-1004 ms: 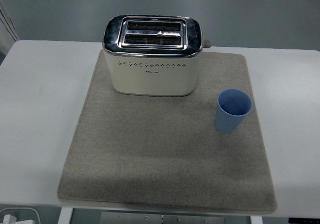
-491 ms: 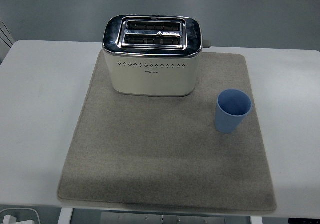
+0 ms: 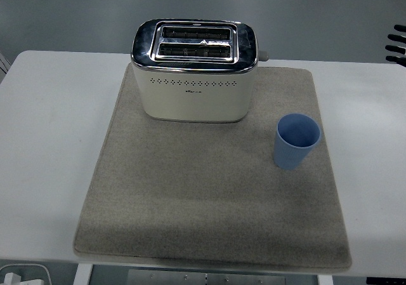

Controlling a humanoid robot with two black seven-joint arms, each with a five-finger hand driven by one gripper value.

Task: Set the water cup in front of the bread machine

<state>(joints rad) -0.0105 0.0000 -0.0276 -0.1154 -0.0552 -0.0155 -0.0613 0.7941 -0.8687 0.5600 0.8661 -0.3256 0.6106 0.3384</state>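
We see the cup (image 3: 296, 140) upright on the mat (image 3: 209, 196), to the right of the toaster (image 3: 194, 69) and slightly nearer to us than its front face. The cup is apart from the toaster, with bare mat between them. It appears empty. The toaster sits at the mat's far edge, slots up, its long front face toward the near table (image 3: 44, 139) edge.

Only the fingertips of the right hand (image 3: 397, 46) show, as dark tips at the picture's right edge, high and well apart from the cup. The tips lie separated from one another and hold nothing; we cannot see the palm or thumb. The left hand is not in view.

We judge the step in hand to be the approach: the cup is not grasped and the placement is not begun.

The next move calls for the following:
- Bring the right hand down and leftward to the cup's side.
- Close the fingers around the wall below the rim, keeping the cup vertical.
- Carry it left to the open mat directly before the toaster's front face.

The cup looks light, so a glancing touch could tip it.
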